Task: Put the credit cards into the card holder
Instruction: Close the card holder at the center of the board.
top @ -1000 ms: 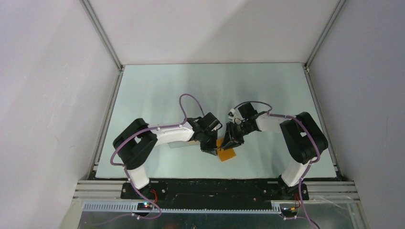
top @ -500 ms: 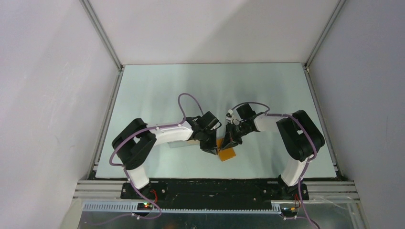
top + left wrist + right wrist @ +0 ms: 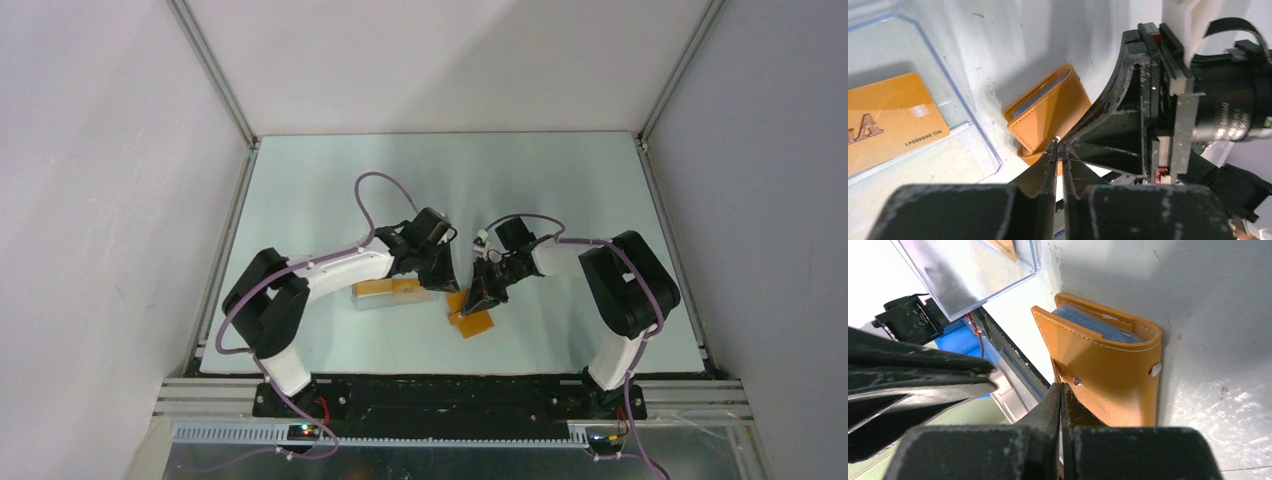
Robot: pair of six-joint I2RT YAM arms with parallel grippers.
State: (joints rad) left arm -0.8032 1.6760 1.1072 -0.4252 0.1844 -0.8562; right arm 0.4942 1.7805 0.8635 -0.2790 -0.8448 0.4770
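Your right claw (image 3: 1060, 386) pinches the snap flap of the orange-tan leather folding card holder (image 3: 1113, 375); your left claw (image 3: 1060, 149), just beside it, stands barely spread, empty.

On the table (image 3: 330, 200) the clear box (image 3: 372, 304) lies left of the card holder (image 3: 478, 323), just beside it. Two credit cards lie inside the box. The left hand (image 3: 441, 283) is between box and holder, slightly farther. The right hand (image 3: 478, 300) touches the holder's far flap.
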